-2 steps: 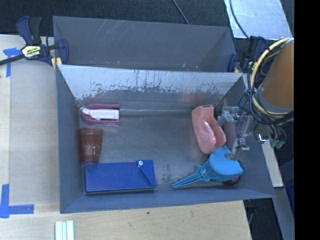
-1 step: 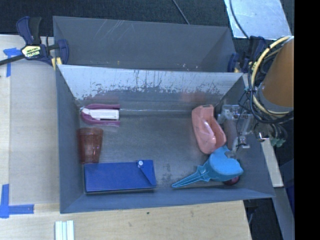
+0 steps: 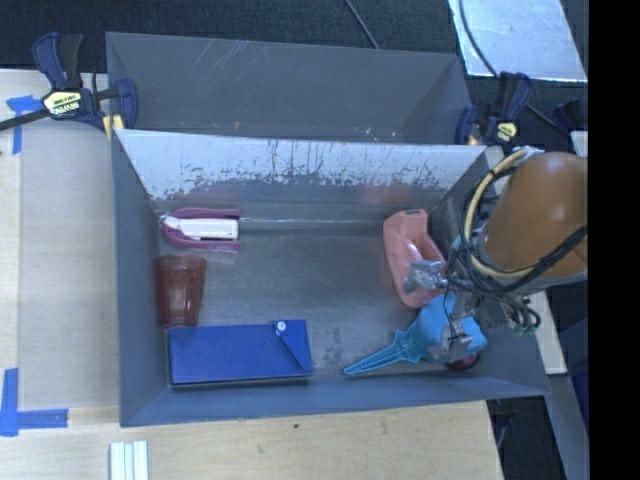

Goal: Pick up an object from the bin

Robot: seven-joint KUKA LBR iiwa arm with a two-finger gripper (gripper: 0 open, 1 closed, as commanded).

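Observation:
My gripper (image 3: 432, 278) is low in the bin's right end, beneath the arm's orange cover and cables. It sits against a pink soft-looking thing (image 3: 402, 248) that leans on the right wall. Just below it lies a light-blue plastic thing (image 3: 400, 353) with a pointed, fan-like end aimed left and a rounder body under the cables. A small dark red thing (image 3: 461, 364) peeks out at the bin's front right corner, mostly hidden.
A flat blue box (image 3: 235, 353) lies along the front wall at the left. A brown-red translucent cup (image 3: 179, 290) lies on its side by the left wall, with a pink and white thing (image 3: 202, 229) behind it. The arm's cover and cables hang over the right rim.

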